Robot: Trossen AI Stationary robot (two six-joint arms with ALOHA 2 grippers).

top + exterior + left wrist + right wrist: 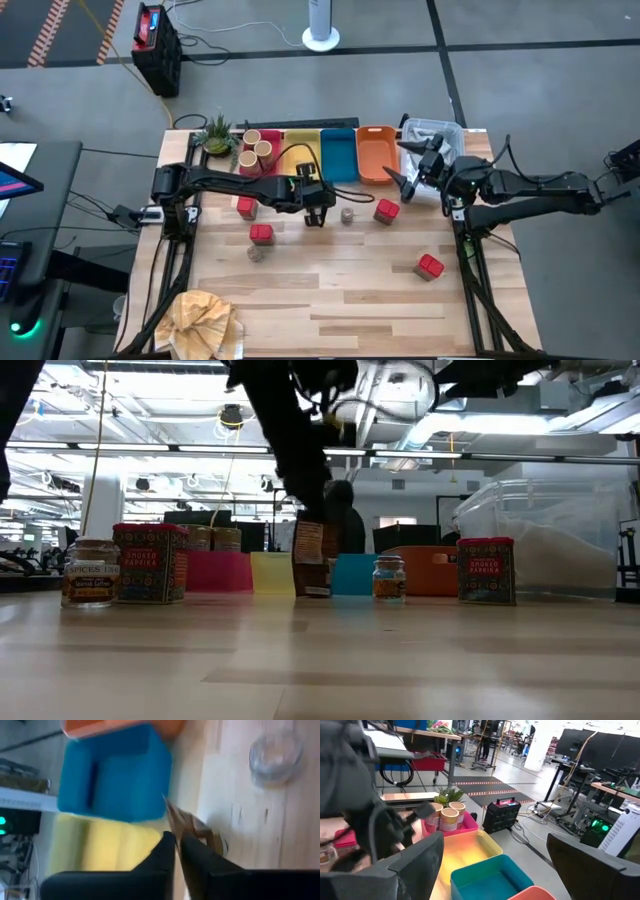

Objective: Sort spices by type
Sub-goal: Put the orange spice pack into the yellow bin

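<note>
Mid-frame, the left hand (317, 215) is clamped on a brown spice pouch (312, 559); next comes lifting it to a bin. The right hand (405, 180), upper right, waits with fingers apart.

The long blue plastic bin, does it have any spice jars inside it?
No, the long blue plastic bin looks bare inside from above, while the tan cylinders with pale tops stand in the pink bin.

From desk level I read "SMOKED PAPRIKA" on the red box (150, 563) at the left, and the same words on the red box (486, 570) at the right. The small jar (90, 572) beside the left box carries a pale label beginning "SPICES"; its smaller print is unreadable.
</note>
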